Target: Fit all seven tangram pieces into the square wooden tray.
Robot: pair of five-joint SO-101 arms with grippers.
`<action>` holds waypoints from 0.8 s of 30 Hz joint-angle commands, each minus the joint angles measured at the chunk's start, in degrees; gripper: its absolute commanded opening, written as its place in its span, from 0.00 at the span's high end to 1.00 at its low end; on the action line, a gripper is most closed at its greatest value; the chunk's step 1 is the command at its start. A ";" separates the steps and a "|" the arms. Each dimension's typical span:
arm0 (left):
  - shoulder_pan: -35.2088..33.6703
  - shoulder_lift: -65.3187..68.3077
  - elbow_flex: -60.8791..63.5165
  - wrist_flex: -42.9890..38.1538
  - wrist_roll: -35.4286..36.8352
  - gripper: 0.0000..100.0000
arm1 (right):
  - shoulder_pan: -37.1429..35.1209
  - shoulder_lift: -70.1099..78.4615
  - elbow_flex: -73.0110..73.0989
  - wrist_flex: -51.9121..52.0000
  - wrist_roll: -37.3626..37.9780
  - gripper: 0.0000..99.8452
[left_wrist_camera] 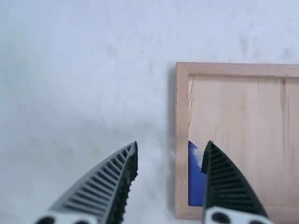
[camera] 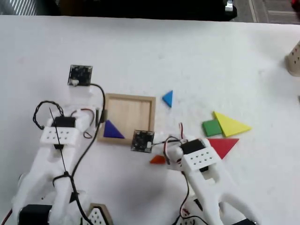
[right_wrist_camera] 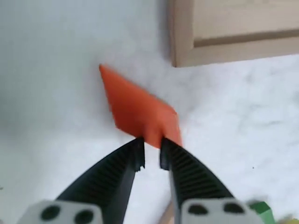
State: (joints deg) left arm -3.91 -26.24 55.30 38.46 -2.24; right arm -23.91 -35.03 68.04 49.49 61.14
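Pinching the orange piece (right_wrist_camera: 140, 112) with the right tool (right_wrist_camera: 152, 154) on the table (camera: 187, 56) just beside the tray (camera: 129, 96); holding the left tool (left_wrist_camera: 171, 144) spread over its rim; counting one blue triangle (camera: 111, 130) seated, the others loose.

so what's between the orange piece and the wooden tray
Nothing. In the right wrist view, only white table lies between the flat orange parallelogram piece and the corner of the square wooden tray.
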 commanded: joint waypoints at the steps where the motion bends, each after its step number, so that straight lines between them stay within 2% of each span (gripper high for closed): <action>1: -0.40 -2.15 -0.53 -1.05 -0.79 0.77 | -1.80 -0.22 -2.55 0.13 -2.02 0.77; 4: -0.31 -2.15 -0.53 -1.14 -0.79 0.77 | -5.23 -0.22 -2.55 3.47 0.09 0.66; 8: -0.31 -2.15 -0.53 -1.23 -0.79 0.77 | -6.29 -0.13 -2.46 8.66 10.29 0.64; 18: -0.31 -2.15 -0.26 -2.29 -1.23 0.77 | -6.81 0.40 -4.40 4.62 11.08 0.64; 24: -0.31 -2.07 -0.18 -2.37 -2.99 0.77 | -10.59 5.14 -3.69 1.98 11.08 0.64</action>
State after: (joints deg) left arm -3.91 -26.24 55.30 37.49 -4.53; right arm -33.14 -32.75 65.93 53.27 71.34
